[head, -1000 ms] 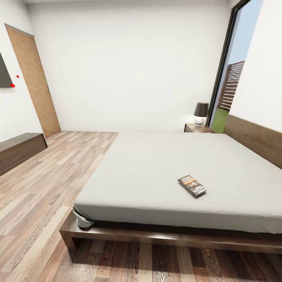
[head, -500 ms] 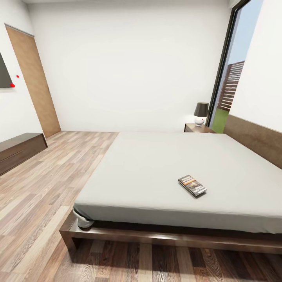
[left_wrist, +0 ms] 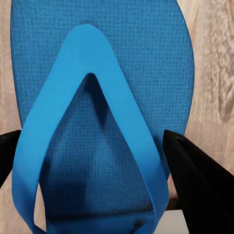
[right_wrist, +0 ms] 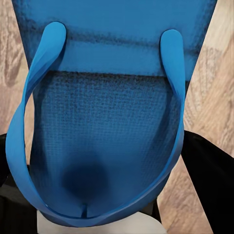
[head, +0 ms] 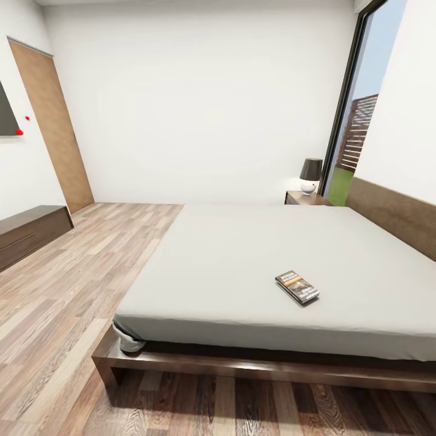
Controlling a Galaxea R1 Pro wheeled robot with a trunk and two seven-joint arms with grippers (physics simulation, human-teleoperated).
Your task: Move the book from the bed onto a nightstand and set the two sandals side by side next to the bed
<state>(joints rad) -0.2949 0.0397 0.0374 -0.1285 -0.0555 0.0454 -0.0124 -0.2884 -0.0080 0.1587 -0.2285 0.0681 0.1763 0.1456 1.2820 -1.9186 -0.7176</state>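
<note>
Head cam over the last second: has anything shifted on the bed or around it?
Nothing visibly changed. The thin dark paperback book lies at the same spot on the pale grey mattress of the low bed, and the dark brown nightstand with its lamp stands as before. The view itself has not shifted.

Dark book (head: 297,286) flat on grey bed (head: 254,266); 2 blue sandals (left_wrist: 97,97) (right_wrist: 112,122)
</note>
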